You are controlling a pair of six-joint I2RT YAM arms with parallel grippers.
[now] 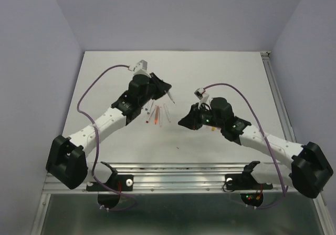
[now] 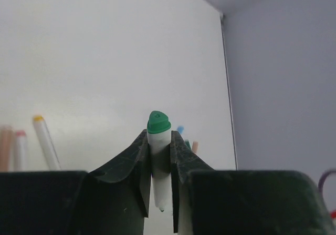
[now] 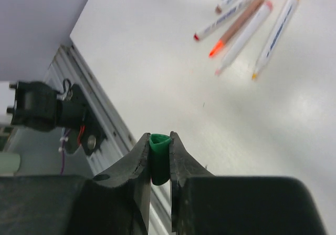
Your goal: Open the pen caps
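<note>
Over the middle of the tabletop, grips a white pen in the left gripper — clenched tight on the barrel, with the green end poking just past the jaws. Looks like a carrying hold: keeps the barrel in the jaws now that the cap is off. Off to the right and apart from that pen, pinches a green cap in the right gripper, closed on the cap's sides, seemingly with the hollow mouth turned up and away from the wrist, clear of the table. Reads as one cap already off, going by the matching green and the gap between the two grippers. Leaves the loose pens lying side by side near the middle of the tabletop, close by both grippers, coloured ends fanned out — red, orange, pink and yellow among them. Those look uncapped too, even at this size. Calls next, probably, for setting the opened pen down by the other uncapped ones and the cap apart, so as not to mix pens with caps. Risks a roll toward the near edge on release, given round barrels on a smooth surface.
</note>
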